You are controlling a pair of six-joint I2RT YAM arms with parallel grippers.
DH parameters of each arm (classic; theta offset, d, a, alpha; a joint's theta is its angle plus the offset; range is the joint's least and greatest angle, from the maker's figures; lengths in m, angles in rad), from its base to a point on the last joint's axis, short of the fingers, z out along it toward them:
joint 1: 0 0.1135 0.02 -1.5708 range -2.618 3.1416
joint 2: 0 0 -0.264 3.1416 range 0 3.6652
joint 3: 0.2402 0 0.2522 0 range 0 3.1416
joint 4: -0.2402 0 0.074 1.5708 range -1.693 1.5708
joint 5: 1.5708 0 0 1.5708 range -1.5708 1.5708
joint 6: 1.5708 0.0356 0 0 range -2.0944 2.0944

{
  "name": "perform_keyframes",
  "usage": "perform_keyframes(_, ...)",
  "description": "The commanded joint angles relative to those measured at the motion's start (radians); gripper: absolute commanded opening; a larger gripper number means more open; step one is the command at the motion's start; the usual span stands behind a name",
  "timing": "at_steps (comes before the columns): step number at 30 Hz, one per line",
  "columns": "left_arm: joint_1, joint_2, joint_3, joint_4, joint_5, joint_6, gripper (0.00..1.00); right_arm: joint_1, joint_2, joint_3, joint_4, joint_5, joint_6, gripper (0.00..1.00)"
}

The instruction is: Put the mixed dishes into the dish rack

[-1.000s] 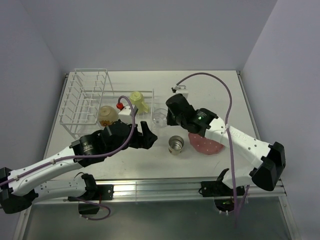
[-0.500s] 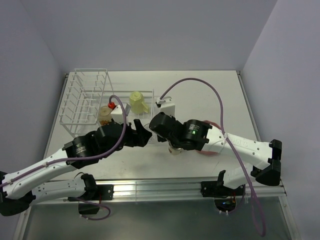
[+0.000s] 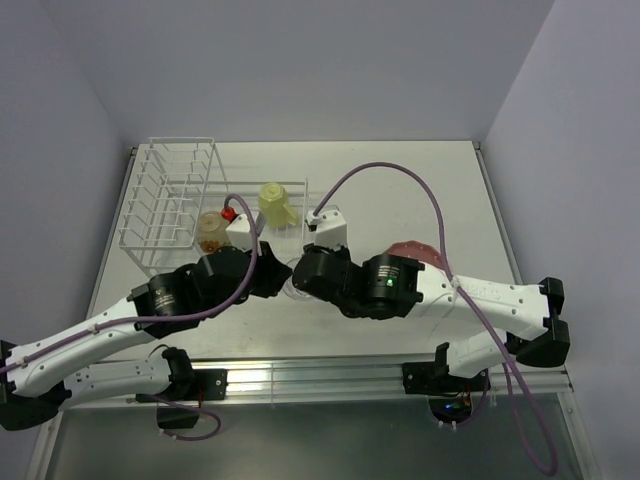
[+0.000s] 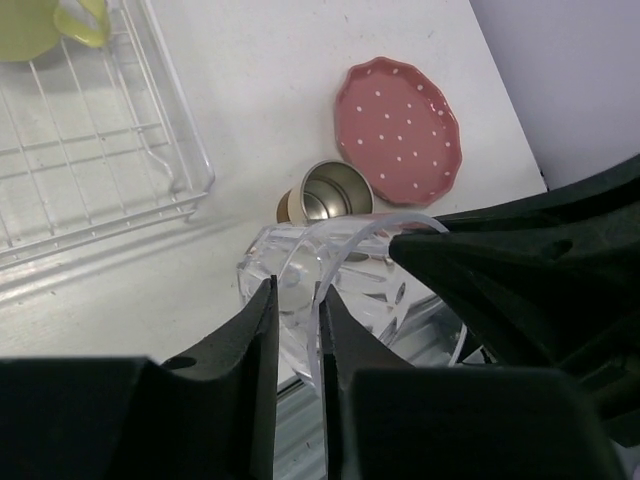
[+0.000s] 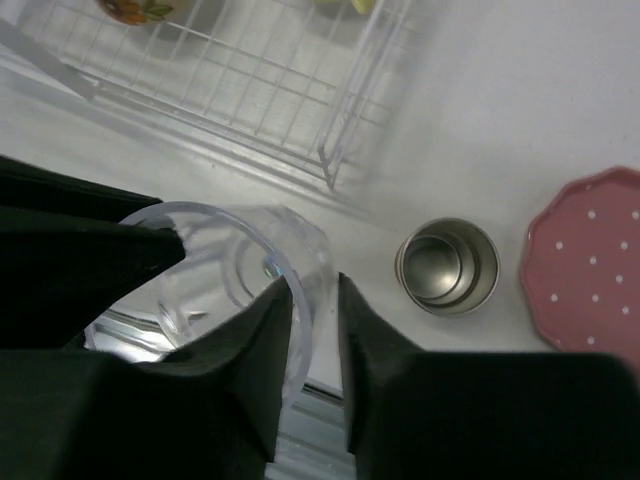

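Observation:
A clear glass tumbler [image 4: 345, 275] hangs tilted between both arms, above the table's near edge. My left gripper [image 4: 297, 292] is shut on its rim, with one finger inside the glass. My right gripper [image 5: 315, 287] is opening at the opposite wall of the tumbler [image 5: 215, 265]. From above, the left gripper [image 3: 285, 280] and right gripper [image 3: 303, 282] meet at the middle front. The small steel cup [image 5: 447, 265] stands upright beside the pink dotted plate [image 5: 590, 265]. The pale mug [image 3: 277, 203] and cream bowl [image 3: 211, 232] sit in the white dish rack [image 3: 165, 190].
The rack's low basket corner [image 5: 335, 165] lies just beyond the tumbler. Purple cables [image 3: 400, 170] arch over the right arm. The aluminium rail [image 3: 320, 375] runs along the near table edge. The steel cup is hidden under the right arm in the top view.
The right arm swung the tumbler from beside the rack toward the front left. The left gripper, wide open before, has closed on the tumbler's rim.

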Motion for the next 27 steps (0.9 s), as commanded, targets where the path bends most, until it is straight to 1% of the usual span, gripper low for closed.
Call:
perform_keyframes(1, 0.006, -0.024, -0.002, 0.029, 0.017, -0.002, 0.0, 0.029, -0.091, 0.084, 0.075, 0.039, 0.018, 0.39)
perform_keyframes(2, 0.006, -0.056, -0.008, 0.038, 0.024, 0.002, 0.0, 0.029, -0.105, 0.068, 0.09, 0.036, 0.006, 0.63)
perform_keyframes(3, 0.006, -0.075, -0.021, 0.05, 0.026, 0.004, 0.0, 0.029, -0.136, 0.058, 0.093, 0.033, 0.009, 0.96)
perform_keyframes(4, 0.008, -0.096, -0.027, 0.061, 0.03, 0.016, 0.0, 0.026, -0.151, 0.048, 0.099, 0.033, 0.009, 1.0)
perform_keyframes(6, 0.008, -0.161, -0.042, 0.078, 0.041, 0.024, 0.0, 0.023, -0.221, -0.001, 0.13, 0.001, -0.002, 1.0)
perform_keyframes(8, 0.008, -0.216, -0.041, 0.092, 0.053, 0.033, 0.0, 0.008, -0.285, -0.085, 0.223, -0.048, -0.032, 1.0)
perform_keyframes(9, 0.008, -0.231, -0.038, 0.096, 0.072, 0.035, 0.0, -0.001, -0.355, -0.113, 0.254, -0.104, -0.035, 1.0)
perform_keyframes(10, 0.008, -0.246, -0.035, 0.098, 0.078, 0.03, 0.0, -0.026, -0.389, -0.144, 0.329, -0.147, -0.06, 1.0)
perform_keyframes(11, 0.008, -0.279, -0.03, 0.104, 0.087, 0.027, 0.0, -0.038, -0.458, -0.205, 0.371, -0.195, -0.072, 1.0)
perform_keyframes(12, 0.008, -0.296, -0.028, 0.11, 0.098, 0.024, 0.0, -0.052, -0.489, -0.23, 0.404, -0.243, -0.081, 1.0)
perform_keyframes(13, 0.008, -0.312, -0.027, 0.116, 0.11, 0.016, 0.0, -0.067, -0.513, -0.253, 0.463, -0.339, -0.1, 1.0)
perform_keyframes(15, 0.008, -0.351, -0.019, 0.131, 0.121, 0.007, 0.0, -0.109, -0.558, -0.287, 0.498, -0.422, -0.109, 1.0)
perform_keyframes(16, 0.008, -0.362, -0.015, 0.132, 0.128, -0.004, 0.0, -0.12, -0.567, -0.293, 0.526, -0.492, -0.114, 1.0)
perform_keyframes(18, 0.008, -0.403, -0.024, 0.174, 0.144, -0.018, 0.0, -0.143, -0.581, -0.302, 0.558, -0.556, -0.114, 1.0)
perform_keyframes(19, 0.008, -0.42, -0.03, 0.19, 0.15, -0.024, 0.0, -0.147, -0.581, -0.304, 0.598, -0.618, -0.111, 1.0)
perform_keyframes(22, 0.008, -0.498, -0.068, 0.263, 0.174, -0.047, 0.0, -0.163, -0.581, -0.31, 0.679, -0.707, -0.092, 1.0)
perform_keyframes(27, 0.008, -0.582, -0.116, 0.398, 0.199, -0.088, 0.0, -0.179, -0.543, -0.316, 0.81, -0.835, -0.051, 1.0)
